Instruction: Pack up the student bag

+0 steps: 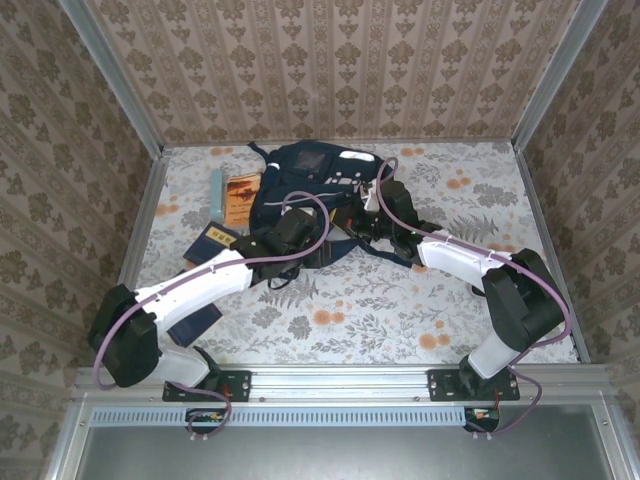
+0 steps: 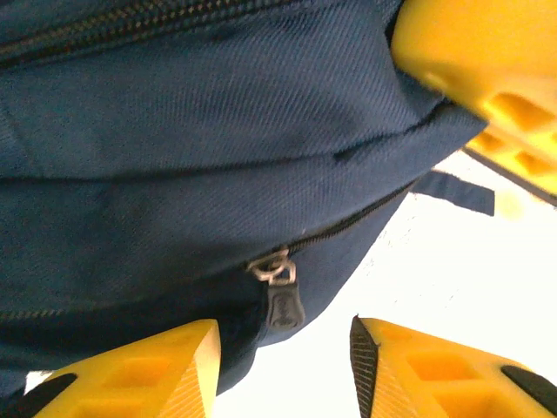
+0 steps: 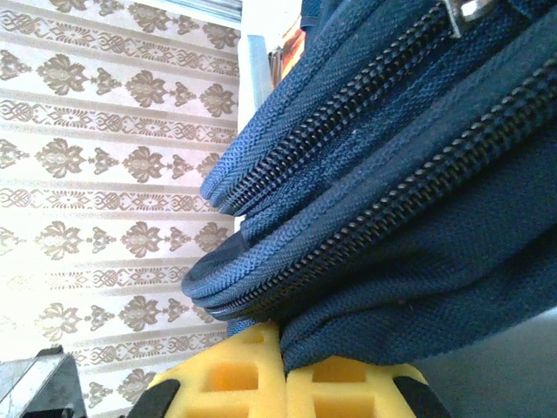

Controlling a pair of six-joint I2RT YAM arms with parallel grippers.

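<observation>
The student bag (image 1: 310, 185), a large navy-blue fabric backpack with pale patches and dark straps, lies toward the back of the floral-patterned bench (image 1: 400, 300), between the two arms. The right claw (image 3: 283, 383) is clenched on a fold of the bag's blue cloth just under its stacked zipper tracks, holding that side steady. The left claw (image 2: 284, 361) stands released, its yellow fingers apart, with a small dark zipper pull (image 2: 284, 305) on a metal slider hanging just above the gap and not gripped.

The step in hand looks like opening the bag: one claw anchors the fabric while the other works the zipper. An orange-brown book (image 1: 240, 197) and a dark blue booklet with a yellow label (image 1: 212, 240) lie on the bench just left of the bag, not yet packed.

The next move probably calls for the left claw to line up squarely on the pull, clench on it, and draw along the track. The small tab could slip, and the soft cloth may bunch.
</observation>
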